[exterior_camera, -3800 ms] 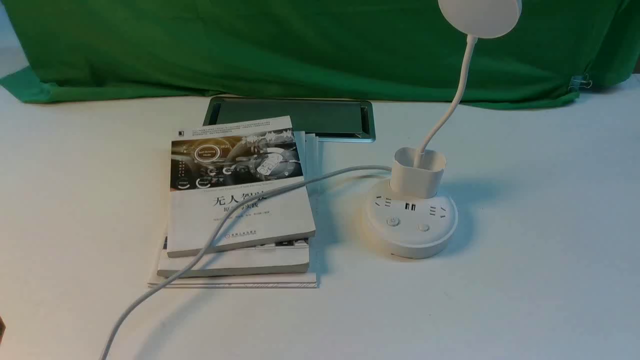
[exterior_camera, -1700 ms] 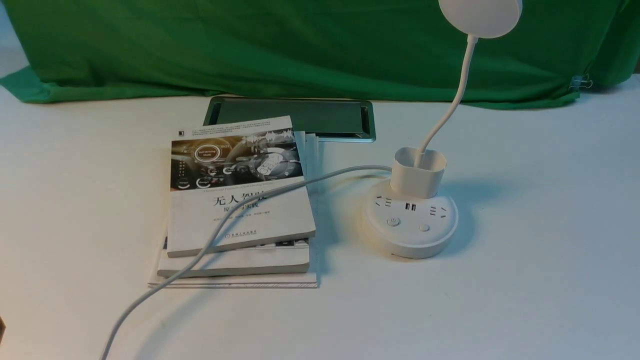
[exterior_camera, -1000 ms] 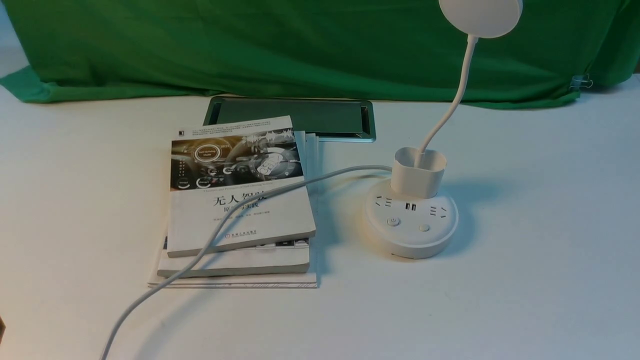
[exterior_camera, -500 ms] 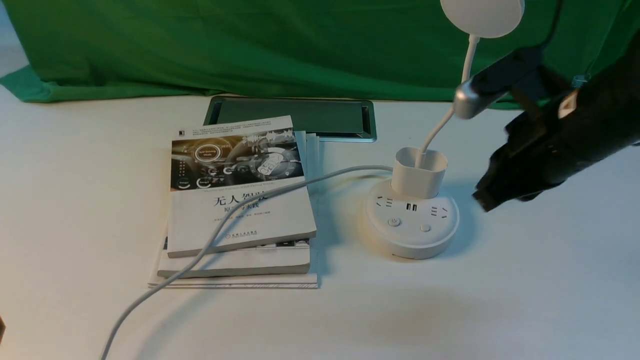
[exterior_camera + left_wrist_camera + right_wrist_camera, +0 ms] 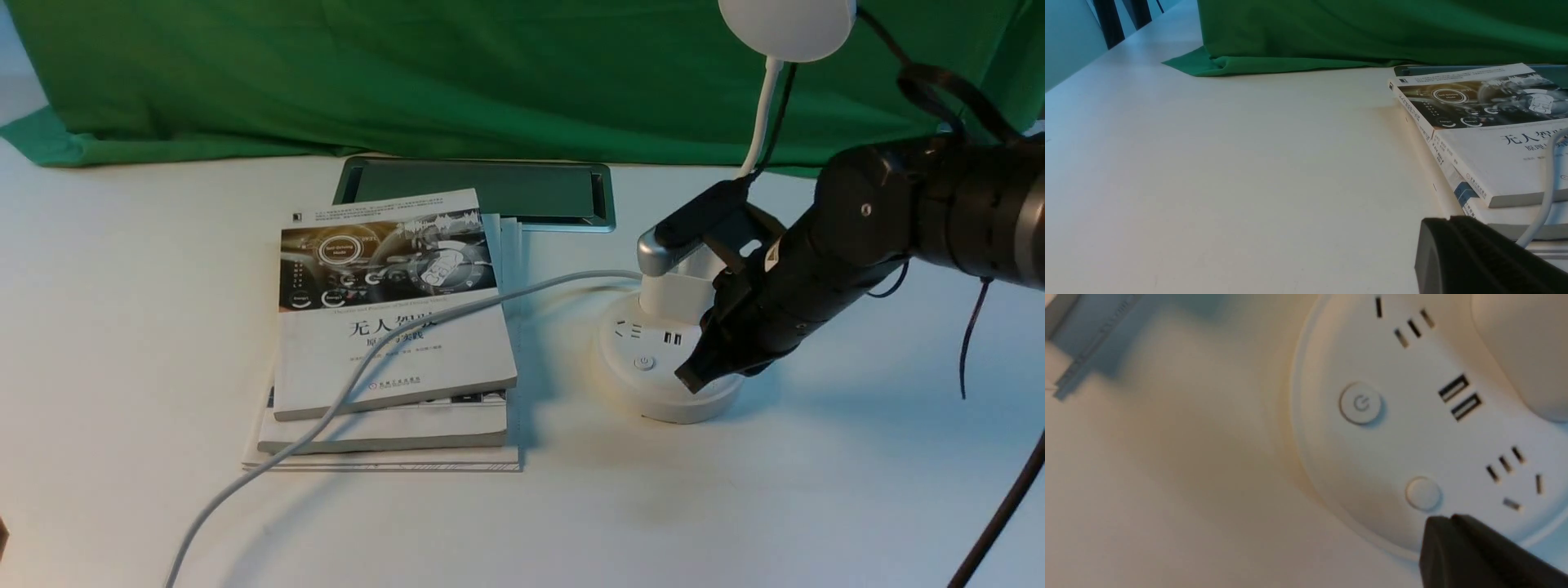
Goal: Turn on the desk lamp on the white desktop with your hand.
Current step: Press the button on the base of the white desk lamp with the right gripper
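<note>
The white desk lamp (image 5: 653, 384) stands on the white desktop (image 5: 816, 490), its disc head (image 5: 786, 24) at the top edge and its neck rising from the cup holder. My right gripper (image 5: 687, 379) is shut and empty, its tip just above the puck base's right side, over the plain button. In the right wrist view the shut tip (image 5: 1447, 522) sits right beside the plain round button (image 5: 1423, 493); the power-symbol button (image 5: 1361, 403) lies further off. My left gripper (image 5: 1447, 222) is shut and empty, low over the desktop beside the books.
A stack of books (image 5: 392, 327) lies left of the lamp, with the grey cable (image 5: 343, 392) running across it to the base. A grey metal-framed panel (image 5: 482, 192) sits behind the books. Green cloth (image 5: 408, 73) covers the back.
My right arm has come in from the right and dropped toward the lamp base; its tip now hangs over the base's right button. The lamp and books have not moved.
</note>
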Controlling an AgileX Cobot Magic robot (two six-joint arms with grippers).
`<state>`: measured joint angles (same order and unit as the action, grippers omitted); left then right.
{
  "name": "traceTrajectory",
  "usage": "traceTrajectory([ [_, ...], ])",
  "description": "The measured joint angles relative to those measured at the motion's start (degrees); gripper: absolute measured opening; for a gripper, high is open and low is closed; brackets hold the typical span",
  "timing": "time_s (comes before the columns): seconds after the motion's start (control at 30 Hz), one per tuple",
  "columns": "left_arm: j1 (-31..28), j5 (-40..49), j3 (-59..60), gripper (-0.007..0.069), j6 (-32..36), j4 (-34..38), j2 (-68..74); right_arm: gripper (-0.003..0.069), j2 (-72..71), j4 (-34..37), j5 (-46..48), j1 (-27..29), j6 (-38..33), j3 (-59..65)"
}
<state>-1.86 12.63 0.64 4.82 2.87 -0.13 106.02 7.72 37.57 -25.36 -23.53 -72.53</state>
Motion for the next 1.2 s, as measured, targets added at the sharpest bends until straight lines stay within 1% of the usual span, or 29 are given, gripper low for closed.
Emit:
traceTrajectory([
  [0.53,0.0,0.0,0.0,0.0021,0.0,0.0,0.0,0.0030,2.4,0.0,-5.2,-0.3,1.2,0.0],
  [1.2,0.0,0.0,0.0,0.0021,0.0,0.0,0.0,0.0030,4.4,-1.8,-3.3,-0.3,1.6,-1.2],
])
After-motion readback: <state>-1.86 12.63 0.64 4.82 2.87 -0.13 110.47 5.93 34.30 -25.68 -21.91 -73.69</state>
